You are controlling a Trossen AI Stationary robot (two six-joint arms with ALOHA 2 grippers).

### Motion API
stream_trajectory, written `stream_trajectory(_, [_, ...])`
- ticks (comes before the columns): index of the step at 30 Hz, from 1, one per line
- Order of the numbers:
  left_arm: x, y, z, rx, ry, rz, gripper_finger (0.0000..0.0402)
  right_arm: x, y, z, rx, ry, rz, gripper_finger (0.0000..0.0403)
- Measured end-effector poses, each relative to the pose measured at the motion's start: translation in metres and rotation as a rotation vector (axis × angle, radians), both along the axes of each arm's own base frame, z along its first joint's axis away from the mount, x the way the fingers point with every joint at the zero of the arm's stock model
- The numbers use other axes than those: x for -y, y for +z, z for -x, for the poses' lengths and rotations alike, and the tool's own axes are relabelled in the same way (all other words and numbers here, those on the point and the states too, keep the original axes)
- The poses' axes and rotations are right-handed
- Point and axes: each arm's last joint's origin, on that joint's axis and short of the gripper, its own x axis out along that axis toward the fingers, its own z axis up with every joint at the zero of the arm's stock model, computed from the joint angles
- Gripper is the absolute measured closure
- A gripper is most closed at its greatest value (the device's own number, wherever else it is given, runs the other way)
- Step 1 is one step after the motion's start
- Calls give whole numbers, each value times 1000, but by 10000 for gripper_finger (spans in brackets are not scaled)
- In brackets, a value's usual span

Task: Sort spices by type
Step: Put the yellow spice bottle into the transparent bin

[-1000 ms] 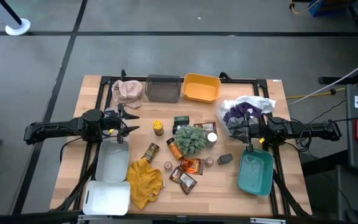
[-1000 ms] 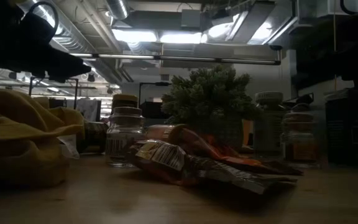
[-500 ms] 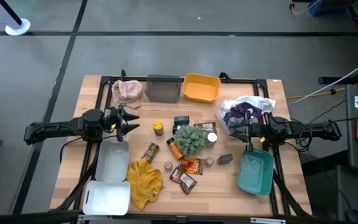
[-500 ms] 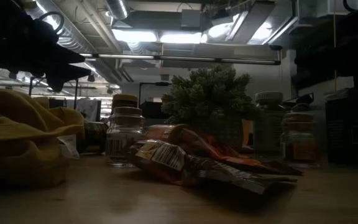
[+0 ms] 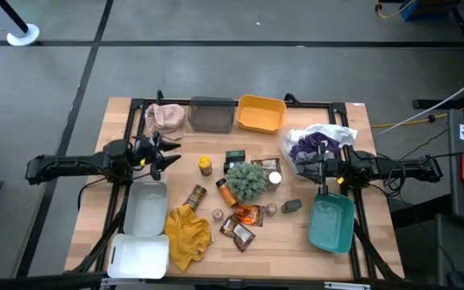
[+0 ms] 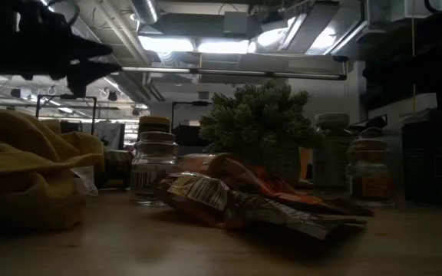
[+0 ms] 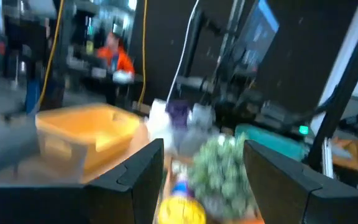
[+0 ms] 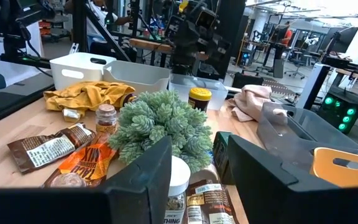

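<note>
Two grippers hang above the table, both empty. The left gripper [image 5: 170, 153] is raised on the left of the green plant ball [image 5: 247, 179], fingers spread with nothing between them; its wrist view is blurred, showing the yellow-lidded jar [image 7: 183, 210], cut off at the frame edge, and the orange bin [image 7: 84, 126]. The right gripper [image 5: 311, 169] waits on the right of the plant ball, jaws parted, by the bag of purple cloth.

The spices lie unsorted around the plant ball: the yellow-lidded jar [image 5: 205, 165] to its left, a brown bottle [image 5: 196, 196] and an orange bottle [image 5: 227, 192] lower left, glossy packets [image 5: 242, 224] below it, a white-capped jar [image 5: 275, 178] just beside it on the right. The plant partly hides the dark little boxes [image 5: 234, 156] behind it. In the low view the labels are too dim to read, and the yellow cloth [image 6: 23, 172] blocks whatever lies behind it.
</note>
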Motion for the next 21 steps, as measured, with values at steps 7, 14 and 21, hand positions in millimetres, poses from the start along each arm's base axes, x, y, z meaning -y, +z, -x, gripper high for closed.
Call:
stream_trajectory(7, [0, 16, 3, 150, 34, -104, 196, 0, 0, 0, 1, 0, 0, 244])
stream_trajectory(14, [-4, 12, -2, 99, 138, -48, 192, 0, 1, 0, 2, 0, 0, 244])
stream_trajectory(21, [-6, 14, -16, 4, 140, -3, 153, 0, 1, 0, 2, 0, 0, 244])
